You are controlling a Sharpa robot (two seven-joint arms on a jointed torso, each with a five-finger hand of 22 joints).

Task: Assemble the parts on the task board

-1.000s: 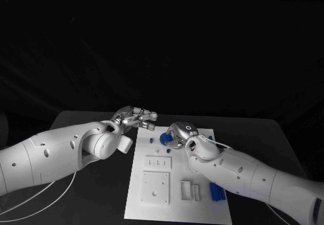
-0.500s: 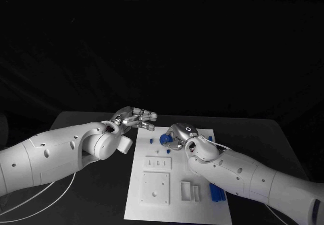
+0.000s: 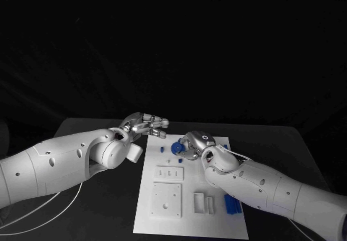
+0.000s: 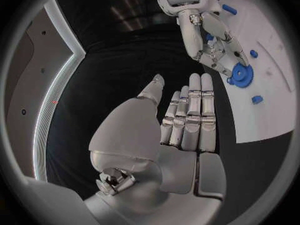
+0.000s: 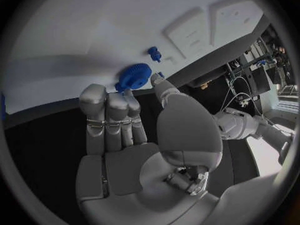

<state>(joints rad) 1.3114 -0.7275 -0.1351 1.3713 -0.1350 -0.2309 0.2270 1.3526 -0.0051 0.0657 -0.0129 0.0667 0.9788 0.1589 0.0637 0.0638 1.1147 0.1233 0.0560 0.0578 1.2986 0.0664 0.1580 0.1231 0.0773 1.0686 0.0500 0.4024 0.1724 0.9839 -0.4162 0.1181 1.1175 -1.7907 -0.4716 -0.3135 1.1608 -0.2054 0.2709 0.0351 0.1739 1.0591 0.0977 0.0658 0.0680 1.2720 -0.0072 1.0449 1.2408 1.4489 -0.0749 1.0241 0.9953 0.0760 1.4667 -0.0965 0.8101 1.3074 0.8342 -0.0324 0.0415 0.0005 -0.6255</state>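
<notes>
Right hand (image 3: 192, 145) down at the far end of the white board (image 3: 217, 221), fingertips (image 5: 129, 99) touching the rim of a blue gear (image 5: 132, 76); cannot tell whether actually pinched or merely touched. Seen from the left wrist, that same right hand (image 4: 212, 40) bent over the gear (image 4: 241, 75), fingers opening slightly around its edge. Gear lying flat on the board's far end, close to the edge facing the left arm.

Left hand (image 3: 145, 125) raised just beside the board's far corner, over the dark tabletop (image 3: 101, 201), holding nothing, fingers (image 4: 190, 112) straight, side by side and extended, thumb apart.

Small blue peg (image 5: 154, 52) standing on the board a short way from the gear, toward the raised white blocks. Another small blue piece (image 4: 257, 99) near the board's edge. Two further blue pieces (image 4: 253, 53) scattered on the board beyond the right hand, one a short bar (image 4: 229, 9).

Nearer the robot, a small white plate with slots (image 3: 169, 173), a larger square white plate (image 3: 166, 201) with a hole in its middle, and a pair of upright white blocks (image 3: 203, 204). Cluster of blue bars (image 3: 230, 205) lying at the board's edge just beside the right forearm. White cable (image 3: 54, 206) trailing across the tabletop under the left arm.
</notes>
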